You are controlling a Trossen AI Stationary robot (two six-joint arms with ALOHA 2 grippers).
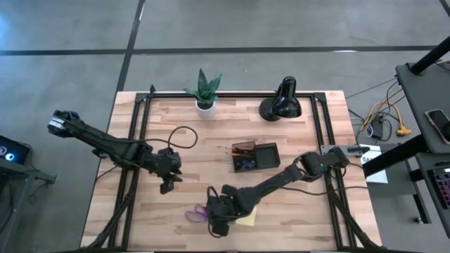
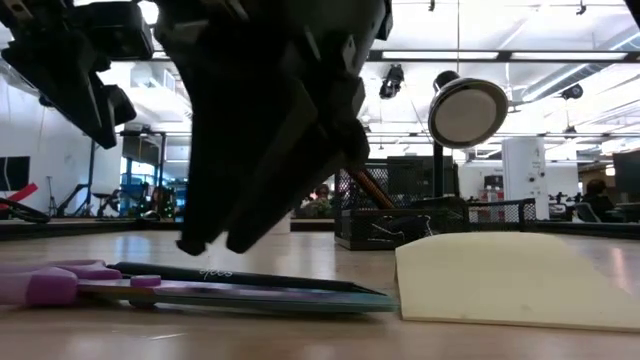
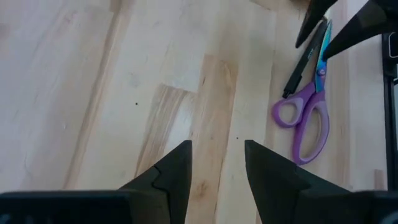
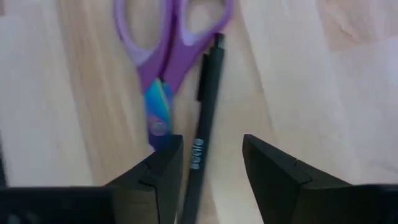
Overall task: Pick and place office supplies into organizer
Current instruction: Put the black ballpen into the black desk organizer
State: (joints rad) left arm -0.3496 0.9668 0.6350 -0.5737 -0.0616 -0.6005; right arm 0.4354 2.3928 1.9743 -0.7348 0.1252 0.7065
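Right gripper (image 4: 208,165) poised over a pen (image 4: 200,134) at the table's (image 1: 295,218) near edge.
Its fingers stand apart astride the black pen, gripping nothing; purple scissors (image 4: 163,56) lie touching the pen, a yellow pad (image 2: 520,280) just beside. Left gripper (image 3: 217,171), fingers parted and empty, hangs over bare wood farther left. Beyond, mid-table, sits the organizer (image 1: 256,156); a plant (image 1: 204,91) and lamp (image 1: 281,104) stand at the far edge.
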